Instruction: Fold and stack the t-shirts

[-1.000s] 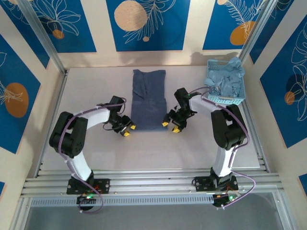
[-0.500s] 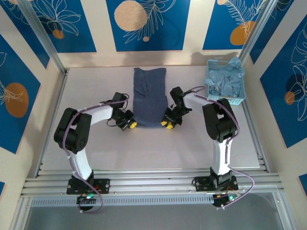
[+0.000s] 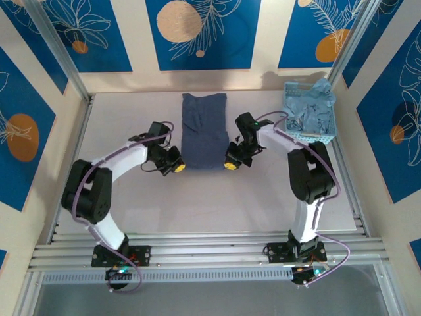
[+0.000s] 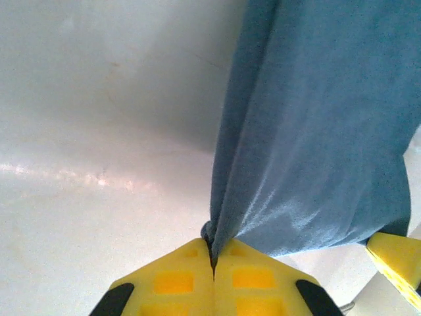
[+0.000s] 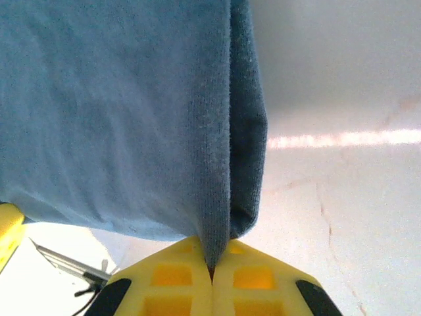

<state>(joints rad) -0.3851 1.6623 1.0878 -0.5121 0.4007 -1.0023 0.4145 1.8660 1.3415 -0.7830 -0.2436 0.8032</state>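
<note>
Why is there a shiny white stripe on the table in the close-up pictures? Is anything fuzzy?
Right wrist view: the stripe is light glaring off the table, beside the sharply seen dark blue t-shirt. Left wrist view: a fainter streak; the far table looks soft. Top external view: even light, nothing blurred.

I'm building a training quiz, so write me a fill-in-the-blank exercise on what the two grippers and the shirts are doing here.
1. The left gripper is ____ on the near-left corner of the dark t-shirt.
2. The right gripper pinches that shirt's near-____ corner.
3. The paler t-shirts are heaped in the light blue ____ at the far right of the table.
Missing words: shut; right; basket.
</note>
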